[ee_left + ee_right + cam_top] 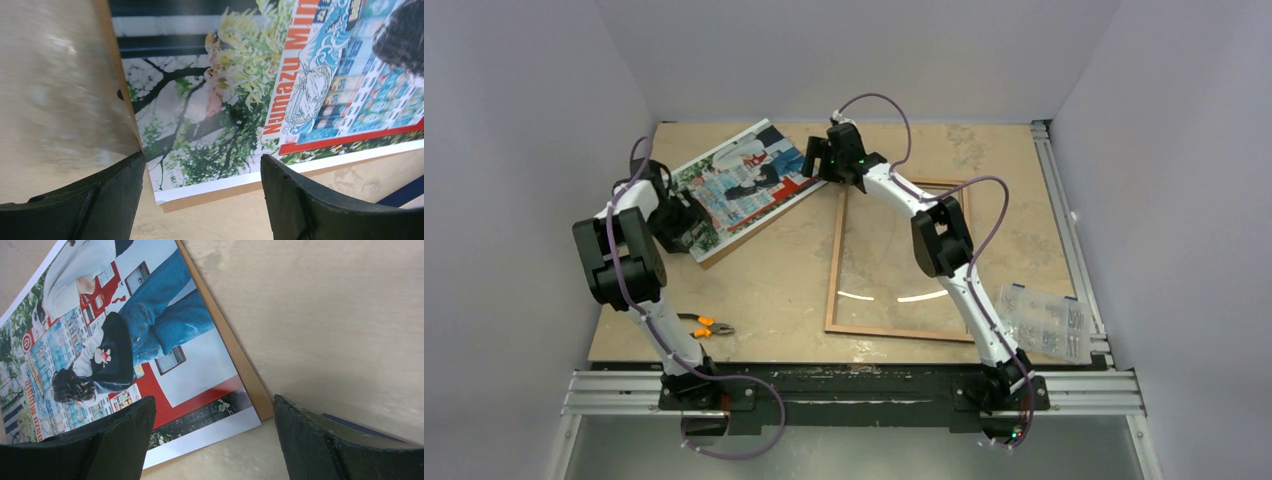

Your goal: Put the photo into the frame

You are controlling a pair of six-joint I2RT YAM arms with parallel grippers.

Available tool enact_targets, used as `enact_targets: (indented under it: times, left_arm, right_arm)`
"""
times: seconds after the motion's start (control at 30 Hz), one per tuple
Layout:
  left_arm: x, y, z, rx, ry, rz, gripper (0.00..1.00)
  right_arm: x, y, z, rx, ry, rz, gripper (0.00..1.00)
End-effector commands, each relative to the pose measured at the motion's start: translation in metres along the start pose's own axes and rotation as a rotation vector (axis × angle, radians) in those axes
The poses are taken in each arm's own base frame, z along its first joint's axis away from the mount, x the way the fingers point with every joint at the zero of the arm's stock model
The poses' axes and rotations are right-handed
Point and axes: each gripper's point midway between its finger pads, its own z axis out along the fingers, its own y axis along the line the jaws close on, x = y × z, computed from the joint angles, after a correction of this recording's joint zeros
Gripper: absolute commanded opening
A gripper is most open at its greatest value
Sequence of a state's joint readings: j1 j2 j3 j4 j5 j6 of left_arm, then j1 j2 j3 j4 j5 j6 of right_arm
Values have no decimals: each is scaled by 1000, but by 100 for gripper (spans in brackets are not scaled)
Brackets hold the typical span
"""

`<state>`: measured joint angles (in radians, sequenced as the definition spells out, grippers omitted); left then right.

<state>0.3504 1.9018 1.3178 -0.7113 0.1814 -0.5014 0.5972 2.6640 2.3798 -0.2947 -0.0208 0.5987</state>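
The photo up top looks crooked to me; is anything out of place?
Yes. The photo lies diagonally at the far left of the table, on a brown backing board that peeks out along its edges, apart from the frame, which sits roughly square.

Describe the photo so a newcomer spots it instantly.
On the tan table, look to the far left. The photo lies there at an angle on a brown backing board. It is the only colourful sheet, red, blue and green, unlike the wood-railed frame to its right.
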Motion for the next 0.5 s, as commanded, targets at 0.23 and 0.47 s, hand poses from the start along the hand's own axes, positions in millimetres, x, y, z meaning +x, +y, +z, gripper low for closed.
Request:
enact_targets:
  times: [0.23, 0.47]
  left_arm:
    - [75, -71, -10, 241, 109, 176, 75]
    - [123, -89, -22, 324, 140, 227, 71]
  right_arm:
    - [-5, 13, -53, -99, 119, 46, 85]
    - [-3, 14, -63, -106, 139, 33, 85]
